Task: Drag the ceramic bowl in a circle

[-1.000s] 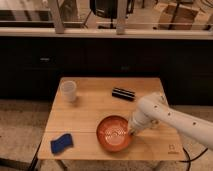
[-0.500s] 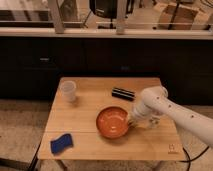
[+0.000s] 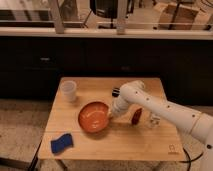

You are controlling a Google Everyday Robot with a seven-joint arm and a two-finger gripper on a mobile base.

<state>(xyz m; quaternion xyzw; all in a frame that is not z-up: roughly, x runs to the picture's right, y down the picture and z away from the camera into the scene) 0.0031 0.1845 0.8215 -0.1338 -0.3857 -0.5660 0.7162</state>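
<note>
The ceramic bowl (image 3: 93,116) is wide, shallow and glossy orange-red, and sits near the middle of the wooden table (image 3: 115,145). My gripper (image 3: 114,114) is at the end of the white arm that reaches in from the right. It is down at the bowl's right rim, touching or very close to it. The contact itself is hidden by the wrist.
A white cup (image 3: 68,91) stands at the back left. A blue sponge (image 3: 61,143) lies at the front left. A small dark red elongated object (image 3: 136,115) and a small clear item (image 3: 153,120) sit right of the gripper. A black object (image 3: 115,91) is behind the arm.
The bowl has slid from the front of the table back towards the middle and to the left, with the gripper moving along at its right rim.
</note>
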